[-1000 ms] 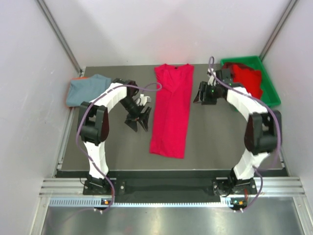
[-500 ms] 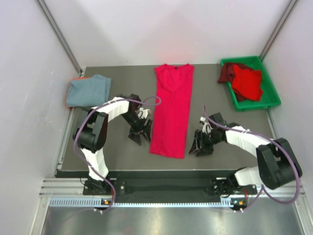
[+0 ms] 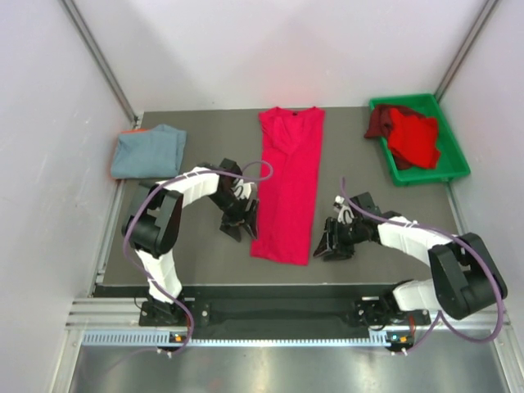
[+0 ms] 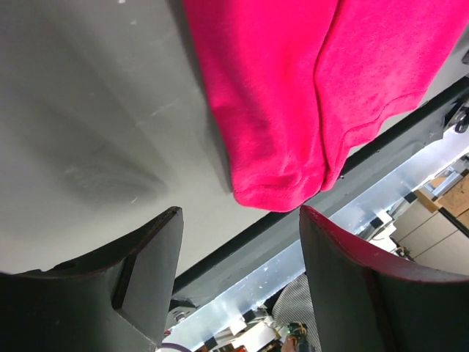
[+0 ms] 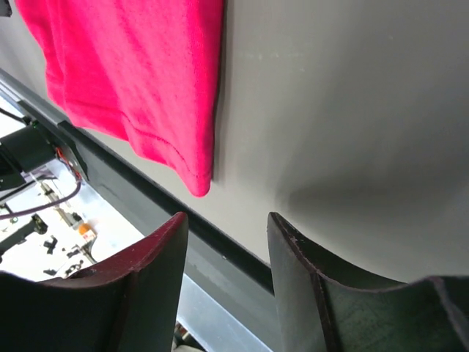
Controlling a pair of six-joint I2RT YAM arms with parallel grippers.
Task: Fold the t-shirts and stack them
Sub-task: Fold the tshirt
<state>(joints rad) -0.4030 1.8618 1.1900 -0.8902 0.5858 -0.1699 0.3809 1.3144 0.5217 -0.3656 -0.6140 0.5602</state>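
Since a second ago the right arm has been swinging away from the green bin [image 3: 458, 168] down to the near right corner of the laid-out shirt, while the left arm has been sliding along the shirt's left edge toward its near corner. The left fingers [image 4: 146, 271] are standing well apart and gripping nothing, the hem corner lying just beyond the gap between them. The right fingers [image 5: 139, 286] are likewise parted and empty, hovering beside the opposite hem corner. The bright red t-shirt [image 3: 286, 184] is lying as a long narrow strip down the middle of the worktop [image 3: 368, 188], collar at the far end. To my eye the step in hand is taking both near corners for a fold toward the collar. Doing it well is likely meaning sliding one finger under every layer at each corner, closing together, and lifting evenly so the edges are staying aligned. Counting: four t-shirts plainly showing, namely the strip, a folded grey-blue t-shirt [image 3: 147, 151] at far left, and a dark red t-shirt [image 3: 379, 123] and a second bright red one [image 3: 413, 137] in the single bin.
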